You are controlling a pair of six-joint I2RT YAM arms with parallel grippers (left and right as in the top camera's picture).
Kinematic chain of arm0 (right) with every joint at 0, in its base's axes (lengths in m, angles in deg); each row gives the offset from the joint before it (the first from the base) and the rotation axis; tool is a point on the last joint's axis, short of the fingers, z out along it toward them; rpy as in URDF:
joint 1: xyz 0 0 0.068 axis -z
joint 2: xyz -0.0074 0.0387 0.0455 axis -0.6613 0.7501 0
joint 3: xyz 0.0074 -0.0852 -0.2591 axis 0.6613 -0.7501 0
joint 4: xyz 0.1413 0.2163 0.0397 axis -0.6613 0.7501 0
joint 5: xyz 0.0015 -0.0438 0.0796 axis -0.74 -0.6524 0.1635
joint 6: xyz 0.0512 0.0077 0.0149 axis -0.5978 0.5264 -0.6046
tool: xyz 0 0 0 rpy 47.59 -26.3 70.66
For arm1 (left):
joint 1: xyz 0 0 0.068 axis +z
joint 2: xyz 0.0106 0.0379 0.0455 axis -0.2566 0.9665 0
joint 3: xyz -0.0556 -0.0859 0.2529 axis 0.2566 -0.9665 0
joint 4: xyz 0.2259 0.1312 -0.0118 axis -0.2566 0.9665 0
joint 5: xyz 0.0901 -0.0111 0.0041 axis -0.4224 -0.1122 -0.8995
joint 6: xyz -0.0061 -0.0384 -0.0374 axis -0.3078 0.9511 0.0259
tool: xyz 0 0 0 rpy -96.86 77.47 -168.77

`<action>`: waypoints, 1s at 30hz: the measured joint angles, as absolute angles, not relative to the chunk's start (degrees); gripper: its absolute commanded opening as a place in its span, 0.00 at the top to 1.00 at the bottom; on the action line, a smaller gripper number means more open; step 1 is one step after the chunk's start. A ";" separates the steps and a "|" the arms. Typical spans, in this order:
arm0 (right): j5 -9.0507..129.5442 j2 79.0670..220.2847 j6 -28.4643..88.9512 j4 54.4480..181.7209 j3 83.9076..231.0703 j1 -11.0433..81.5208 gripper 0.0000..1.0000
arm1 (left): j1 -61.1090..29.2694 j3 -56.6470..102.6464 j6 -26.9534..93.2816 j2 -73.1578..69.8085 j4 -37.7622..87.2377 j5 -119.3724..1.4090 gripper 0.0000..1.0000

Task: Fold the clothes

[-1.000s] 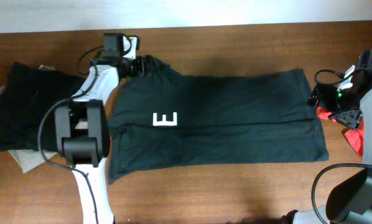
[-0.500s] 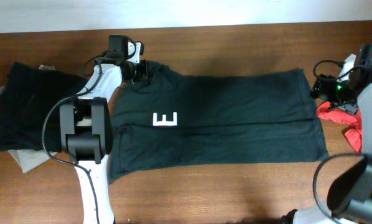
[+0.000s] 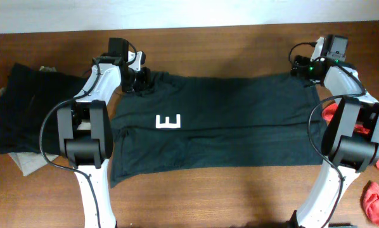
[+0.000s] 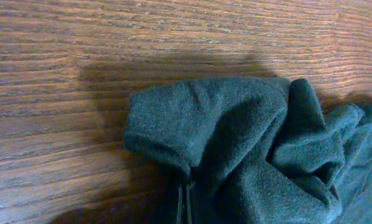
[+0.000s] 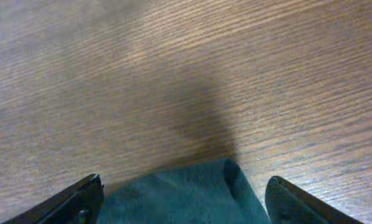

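Note:
A large dark greenish-black T-shirt (image 3: 227,120) of the clothes lies spread flat across the table, its white block-letter mark (image 3: 168,121) facing up. My left gripper (image 3: 142,79) sits at the shirt's far left corner and is shut on bunched fabric (image 4: 236,137). In the left wrist view its jaws (image 4: 185,204) pinch a fold at the bottom edge. My right gripper (image 3: 301,71) is at the shirt's far right corner. It stands open, with the corner (image 5: 192,186) lying between its fingers (image 5: 80,199).
A pile of black clothes (image 3: 25,107) lies at the left edge over a beige piece (image 3: 31,163). Red clothes (image 3: 374,136) lie at the right edge, with another red piece (image 3: 376,202) near the front right. Bare wood runs along the far side.
My left gripper has shut on the shirt's far left corner. My right arm has swung from the table's right edge to the shirt's far right corner.

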State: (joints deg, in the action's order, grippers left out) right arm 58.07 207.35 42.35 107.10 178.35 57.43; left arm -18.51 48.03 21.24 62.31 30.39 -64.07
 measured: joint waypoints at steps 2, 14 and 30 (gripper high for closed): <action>57.63 208.44 41.72 106.73 178.40 57.43 0.26 | -18.51 48.03 21.24 62.31 30.39 -64.07 1.00; 54.18 210.34 36.47 107.34 179.01 57.63 0.96 | -18.49 48.03 21.26 61.77 32.35 -64.10 1.00; 47.58 195.83 36.47 149.07 183.47 62.70 0.96 | -12.81 48.03 19.86 46.81 65.64 -62.76 1.00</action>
State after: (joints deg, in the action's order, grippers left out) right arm 47.58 195.83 36.47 149.07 183.47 62.70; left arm -12.81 48.03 19.86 46.81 65.64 -62.76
